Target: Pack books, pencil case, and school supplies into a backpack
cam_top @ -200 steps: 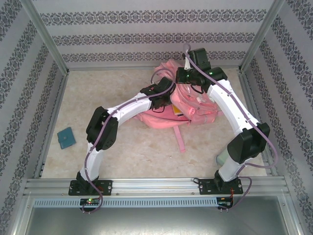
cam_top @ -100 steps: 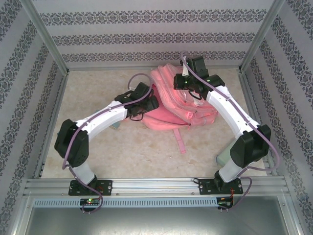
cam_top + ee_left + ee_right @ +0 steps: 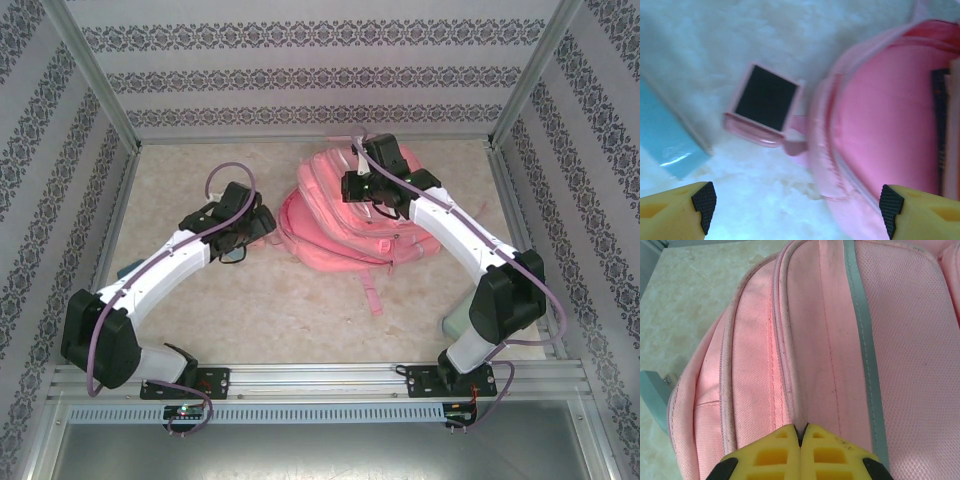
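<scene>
Backpack [image 3: 335, 235], pink with grey trim, is lying toward the worktop's [image 3: 280, 310] 1 o'clock. The right gripper [image 3: 801, 432] is pinching its seam with closed jaws. The left gripper [image 3: 796, 202] is hovering at its 9 o'clock, jaws spread wide.

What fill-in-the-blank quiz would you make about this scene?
The backpack is ____ in colour.
The left pincer stands wide ____.
The right pincer is ____ on the backpack's seam.
The pincer fingers are ____ in colour.
Missing words: pink; open; shut; yellow.
</scene>
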### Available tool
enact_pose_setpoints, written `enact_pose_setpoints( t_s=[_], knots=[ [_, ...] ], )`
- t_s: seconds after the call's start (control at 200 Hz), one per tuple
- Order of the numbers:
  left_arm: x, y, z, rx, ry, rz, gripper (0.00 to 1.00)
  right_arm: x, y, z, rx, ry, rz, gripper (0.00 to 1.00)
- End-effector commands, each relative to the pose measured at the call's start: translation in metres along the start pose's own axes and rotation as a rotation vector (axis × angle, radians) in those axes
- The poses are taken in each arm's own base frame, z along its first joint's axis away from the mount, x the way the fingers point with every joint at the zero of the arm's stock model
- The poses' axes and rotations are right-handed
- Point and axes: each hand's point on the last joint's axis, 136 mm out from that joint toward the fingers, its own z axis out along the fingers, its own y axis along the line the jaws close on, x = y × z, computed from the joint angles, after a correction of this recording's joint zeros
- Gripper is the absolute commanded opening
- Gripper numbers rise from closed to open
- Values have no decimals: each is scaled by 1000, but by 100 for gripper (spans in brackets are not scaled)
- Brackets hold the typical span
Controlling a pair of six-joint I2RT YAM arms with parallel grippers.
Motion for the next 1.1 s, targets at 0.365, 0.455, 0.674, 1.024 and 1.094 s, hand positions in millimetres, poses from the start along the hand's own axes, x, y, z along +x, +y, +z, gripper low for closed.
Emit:
enact_pose_setpoints(
  t_s=[0.365,0.455,0.674,1.024,1.094],
  knots=[
    [14,8,2,9,49,21,87,42,-39,9,173,69,86,47],
    [13,1,2,39,55,29,86,59,-63,-4,254,83,139,54],
    [13,-30,-1,168,68,80,86,115,-132,-58,464,91,328,67],
    [15,-82,-8,333,94,139,84,214,-220,-145,652,46,745,98],
    [17,-97,-13,388,99,168,83,231,-234,-159,717,65,820,98]
  ],
)
